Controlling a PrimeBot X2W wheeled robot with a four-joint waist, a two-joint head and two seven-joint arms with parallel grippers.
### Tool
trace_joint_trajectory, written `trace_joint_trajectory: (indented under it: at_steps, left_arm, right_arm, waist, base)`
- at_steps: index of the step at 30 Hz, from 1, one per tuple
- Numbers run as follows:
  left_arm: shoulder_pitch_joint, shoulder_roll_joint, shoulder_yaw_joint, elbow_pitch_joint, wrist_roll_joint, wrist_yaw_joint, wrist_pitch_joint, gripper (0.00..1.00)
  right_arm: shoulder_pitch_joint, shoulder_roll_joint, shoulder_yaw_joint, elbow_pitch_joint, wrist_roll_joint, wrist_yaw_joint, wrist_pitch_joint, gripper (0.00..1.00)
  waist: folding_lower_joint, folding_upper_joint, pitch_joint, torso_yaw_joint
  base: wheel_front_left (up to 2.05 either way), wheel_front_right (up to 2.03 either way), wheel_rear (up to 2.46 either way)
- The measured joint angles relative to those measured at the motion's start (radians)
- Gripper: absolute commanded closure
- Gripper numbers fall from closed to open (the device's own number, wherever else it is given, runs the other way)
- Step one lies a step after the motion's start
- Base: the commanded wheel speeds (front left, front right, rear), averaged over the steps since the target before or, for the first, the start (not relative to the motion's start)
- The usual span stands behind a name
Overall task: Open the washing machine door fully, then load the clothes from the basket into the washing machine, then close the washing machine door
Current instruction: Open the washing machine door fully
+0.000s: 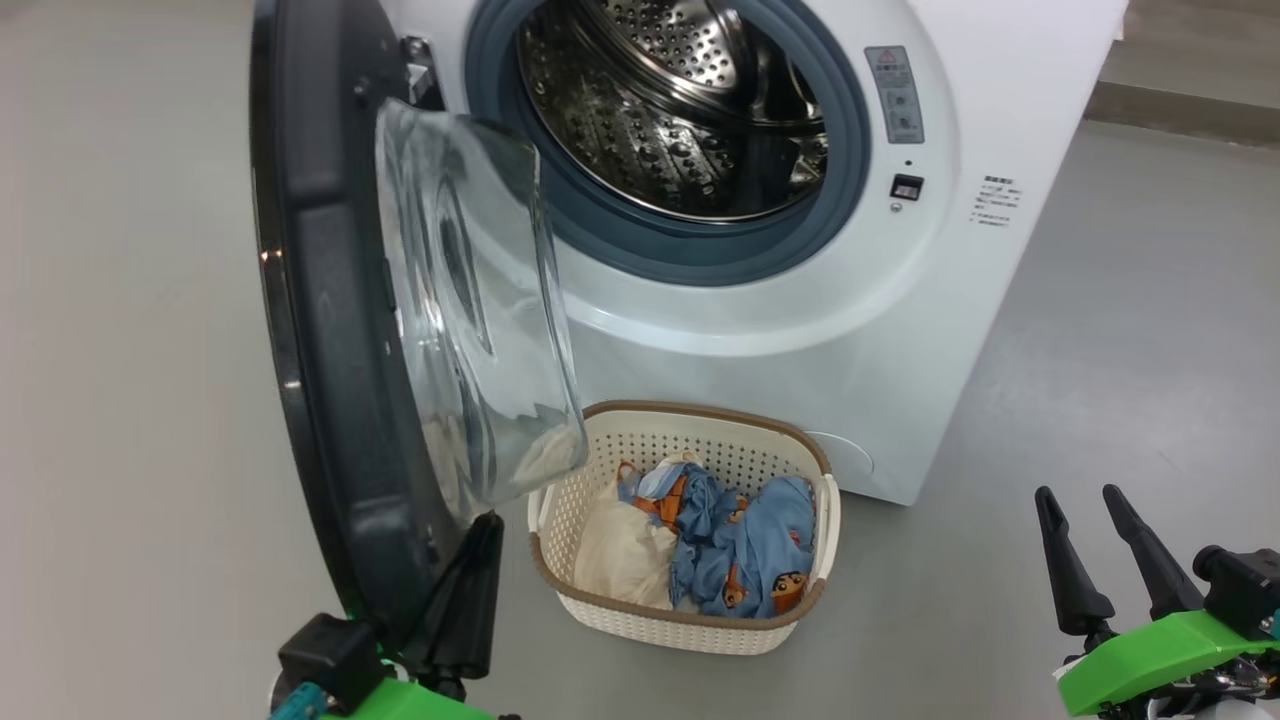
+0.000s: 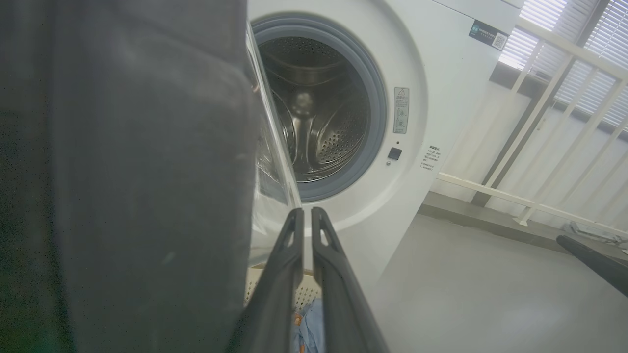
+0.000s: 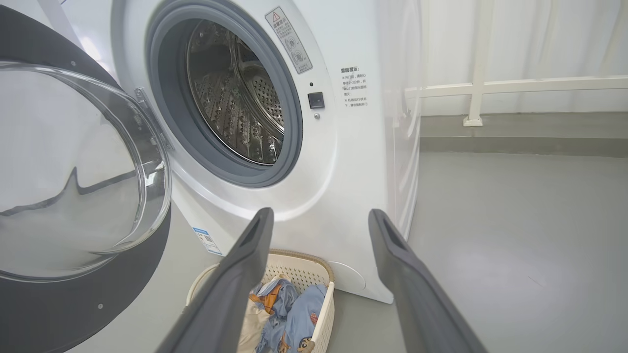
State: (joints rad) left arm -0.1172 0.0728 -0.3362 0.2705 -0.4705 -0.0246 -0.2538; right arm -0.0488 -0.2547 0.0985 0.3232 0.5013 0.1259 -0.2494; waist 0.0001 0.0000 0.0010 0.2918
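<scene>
The basket [image 1: 690, 625], six o'clock of the washing machine [image 1: 800, 330], holds the clothes [image 1: 755, 555], cream piece at nine. The washing machine door [image 1: 330, 330] stands open. Its rim perhaps touches the left tool [image 1: 487, 525], fingers together; the right tool [image 1: 1080, 497] is apart.

smooth grey floor [image 1: 1100, 350]. a white washing machine [image 1: 800, 340] stands on it, beyond the left gripper [image 1: 485, 525]. a cream perforated basket [image 1: 680, 625] sits at the machine's foot, just right of the left gripper and well left of the right gripper [image 1: 1080, 495].
</scene>
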Motion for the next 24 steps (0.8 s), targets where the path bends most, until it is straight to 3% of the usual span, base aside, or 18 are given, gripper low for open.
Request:
trace_joint_trajectory:
  at_steps: [24]
  left_arm:
    - [0.036,0.08,0.088,-0.052,-0.002,0.08,0.022,1.0]
  right_arm:
    - [0.0,0.0,0.0,-0.005,0.0,0.0,0.0,0.0]
  waist:
    - [0.0,0.0,0.008,0.08]
  base:
    - [0.0,0.0,0.0]
